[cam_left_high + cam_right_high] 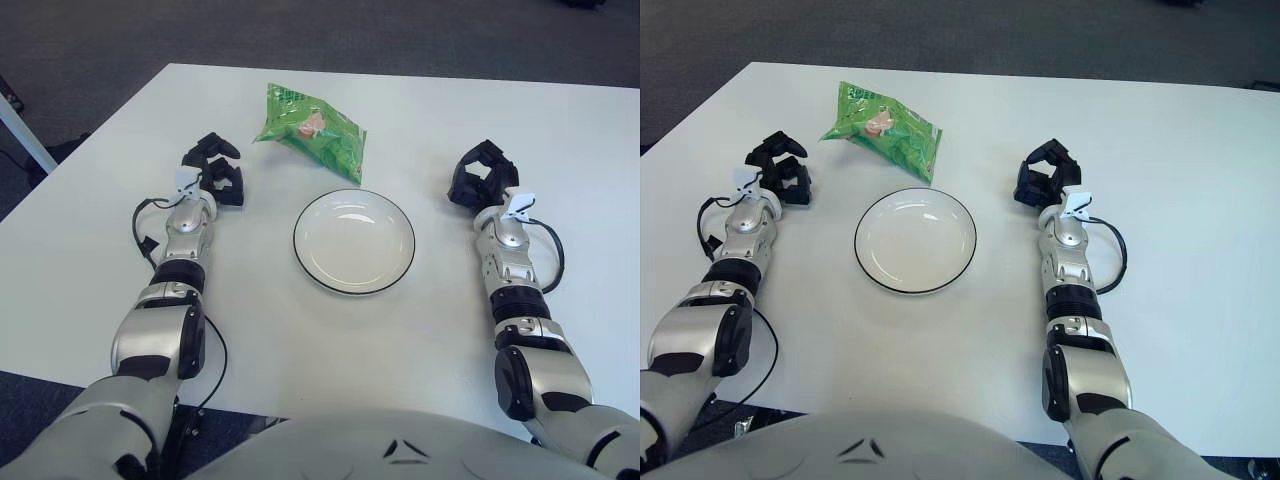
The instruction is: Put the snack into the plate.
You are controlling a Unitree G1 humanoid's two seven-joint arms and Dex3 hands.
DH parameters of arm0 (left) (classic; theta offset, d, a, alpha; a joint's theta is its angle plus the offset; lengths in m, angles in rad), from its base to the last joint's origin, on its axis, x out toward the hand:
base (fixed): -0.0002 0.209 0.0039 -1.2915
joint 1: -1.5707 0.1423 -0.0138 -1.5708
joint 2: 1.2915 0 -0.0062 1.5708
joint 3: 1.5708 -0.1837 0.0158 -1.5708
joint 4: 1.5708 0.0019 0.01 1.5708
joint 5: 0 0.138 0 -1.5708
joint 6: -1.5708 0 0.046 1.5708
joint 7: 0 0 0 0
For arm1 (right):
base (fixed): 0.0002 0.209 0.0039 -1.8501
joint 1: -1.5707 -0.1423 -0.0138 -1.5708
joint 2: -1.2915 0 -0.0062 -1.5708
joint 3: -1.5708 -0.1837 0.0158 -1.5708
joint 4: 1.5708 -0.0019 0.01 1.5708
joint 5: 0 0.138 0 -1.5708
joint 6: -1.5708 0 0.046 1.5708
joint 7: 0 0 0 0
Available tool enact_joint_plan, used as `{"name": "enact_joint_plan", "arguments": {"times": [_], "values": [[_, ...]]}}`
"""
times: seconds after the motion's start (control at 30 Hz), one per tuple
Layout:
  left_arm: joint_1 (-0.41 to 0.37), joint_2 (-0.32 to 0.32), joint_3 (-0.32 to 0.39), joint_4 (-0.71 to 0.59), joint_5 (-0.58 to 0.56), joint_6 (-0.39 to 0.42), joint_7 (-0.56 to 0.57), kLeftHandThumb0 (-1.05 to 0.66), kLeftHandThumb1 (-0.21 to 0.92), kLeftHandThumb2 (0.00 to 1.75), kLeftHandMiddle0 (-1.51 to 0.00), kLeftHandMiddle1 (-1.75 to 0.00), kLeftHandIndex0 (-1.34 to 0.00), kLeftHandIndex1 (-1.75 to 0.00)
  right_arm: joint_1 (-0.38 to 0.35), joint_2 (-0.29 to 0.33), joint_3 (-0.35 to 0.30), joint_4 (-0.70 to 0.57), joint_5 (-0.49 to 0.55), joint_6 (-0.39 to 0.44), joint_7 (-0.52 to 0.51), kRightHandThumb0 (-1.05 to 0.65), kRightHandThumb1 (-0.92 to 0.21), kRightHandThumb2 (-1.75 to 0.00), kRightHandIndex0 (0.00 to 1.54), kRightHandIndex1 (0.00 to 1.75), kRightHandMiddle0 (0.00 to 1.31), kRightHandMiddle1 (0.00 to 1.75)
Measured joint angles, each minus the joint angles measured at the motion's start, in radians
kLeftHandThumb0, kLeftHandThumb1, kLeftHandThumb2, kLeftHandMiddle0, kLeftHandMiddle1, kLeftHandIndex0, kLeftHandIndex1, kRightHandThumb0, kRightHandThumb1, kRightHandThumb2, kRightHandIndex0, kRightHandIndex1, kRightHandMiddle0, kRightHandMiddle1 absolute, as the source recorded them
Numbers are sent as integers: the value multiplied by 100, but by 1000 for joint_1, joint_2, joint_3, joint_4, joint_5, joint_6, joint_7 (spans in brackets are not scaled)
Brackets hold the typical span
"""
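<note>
A white table [300,330] stands on dark grey carpet [350,30].

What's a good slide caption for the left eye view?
Green snack bag lies behind the empty white plate, flanked by left hand and right hand.

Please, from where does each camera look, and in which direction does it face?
Left eye view: on the head, facing forward and down at the table; both arms, left hand and right hand show.
Right eye view: same head, slightly to the right; same arms.
Shared: green snack bag beyond the white plate.
</note>
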Motion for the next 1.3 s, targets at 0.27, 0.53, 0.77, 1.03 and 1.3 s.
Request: {"name": "enact_joint_plan", "arguments": {"times": [0.27,0.53,0.77,1.03,1.3], "values": [[0,1,0,0,0,0,0,0,-9,175,-88,-175,-75,-168,0,0,0,0,0,0,0,-50,-26,-138,132,175,66,175],[0,3,-1,1,0,-1,0,0,-9,175,-88,-175,-75,-168,0,0,2,1,-1,0,-8,-50,-26,-138,132,175,66,175],[0,6,-14,-1,23,-16,26,0,-9,175,-88,-175,-75,-168,0,1,8,0,-3,2,-18,-50,-26,-139,132,175,66,175],[2,18,-51,-14,115,-86,148,-1,-8,175,-88,-175,-73,-170,0,4,17,-11,-6,16,-28,-51,-26,-139,133,175,67,175],[4,62,-79,-17,210,-220,287,-1,-8,175,-89,-175,-73,-169,1,7,31,-27,-25,31,-36,-51,-26,-139,133,175,67,175]]}}
